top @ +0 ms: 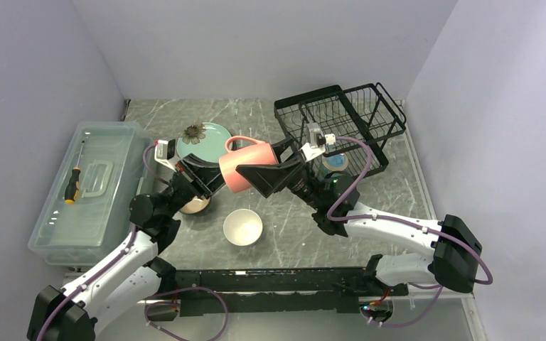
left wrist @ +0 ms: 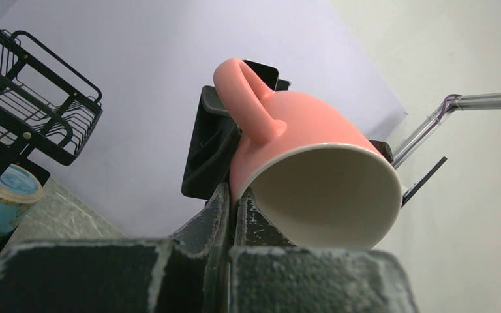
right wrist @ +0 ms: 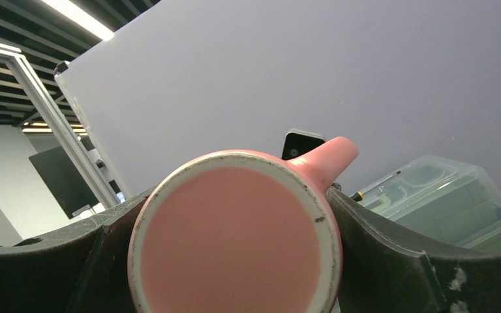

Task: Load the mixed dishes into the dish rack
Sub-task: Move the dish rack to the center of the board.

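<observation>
Pinching the pink mug (top: 240, 167) by its rim beside the dish rack (top: 341, 117), the left gripper (left wrist: 235, 203) offers it for handover. The right gripper (top: 269, 172) straddles its base; whether it grips, I cannot tell.

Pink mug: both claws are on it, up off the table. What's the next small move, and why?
Probably open the left claw and back it away. It pinches the rim of the pink mug, while the fingers of the right claw look pressed against both sides of the mug's base. So the right arm seems ready to carry it alone to the dish rack.
</observation>
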Controlling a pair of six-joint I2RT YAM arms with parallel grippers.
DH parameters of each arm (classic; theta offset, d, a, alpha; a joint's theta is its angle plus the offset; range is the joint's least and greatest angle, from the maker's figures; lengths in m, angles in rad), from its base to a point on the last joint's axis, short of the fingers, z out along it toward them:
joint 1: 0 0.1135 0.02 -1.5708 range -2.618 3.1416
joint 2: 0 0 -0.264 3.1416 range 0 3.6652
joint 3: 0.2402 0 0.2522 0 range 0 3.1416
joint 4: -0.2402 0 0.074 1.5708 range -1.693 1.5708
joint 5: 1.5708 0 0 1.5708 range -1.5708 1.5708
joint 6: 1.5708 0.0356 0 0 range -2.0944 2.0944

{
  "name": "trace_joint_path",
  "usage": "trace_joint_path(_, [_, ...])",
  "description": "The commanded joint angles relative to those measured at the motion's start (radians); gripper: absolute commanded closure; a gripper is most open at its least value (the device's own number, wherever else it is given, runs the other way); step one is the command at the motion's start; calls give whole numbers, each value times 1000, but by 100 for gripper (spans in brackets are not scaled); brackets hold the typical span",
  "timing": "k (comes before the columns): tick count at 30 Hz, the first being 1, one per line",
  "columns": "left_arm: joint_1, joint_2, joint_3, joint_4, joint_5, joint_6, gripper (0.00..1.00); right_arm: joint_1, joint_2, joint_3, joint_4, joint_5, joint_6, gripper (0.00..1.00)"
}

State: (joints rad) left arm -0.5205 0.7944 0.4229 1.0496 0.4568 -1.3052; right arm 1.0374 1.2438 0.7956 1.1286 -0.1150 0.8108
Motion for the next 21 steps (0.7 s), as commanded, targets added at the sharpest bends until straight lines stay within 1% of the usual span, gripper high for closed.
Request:
trace_joint_path(1, [-4, -10, 55, 101, -13, -17, 100, 1, -15, 30, 30, -15, -6, 40])
trace_joint_path(2, [-4, -12, 57, 91, -12, -18, 100, 1, -15, 30, 30, -15, -6, 41])
trace_joint_path(4, [-4, -16, 61, 64, -7, -13, 95, 1, -17, 27, 29, -14, -4, 44])
trace_joint_path(7, [-4, -27, 61, 16, -5, -6, 81, 1, -21, 17, 36, -7, -3, 47])
trace_joint_path(10, [-4, -46, 52, -29, -13, 1, 69, 0, -38, 4, 22, 8, -15, 48])
trace_joint_path(11, [-4, -57, 51, -45, -16, 4, 66, 0, -46, -1, 15, 16, -21, 48])
trace_joint_path(15, [-4, -84, 45, -102, -18, 23, 59, 0, -86, -19, -15, 42, -52, 48])
trace_joint_path(21, [-4, -116, 38, -156, -1, 44, 55, -4, -158, -45, -72, 85, -107, 48])
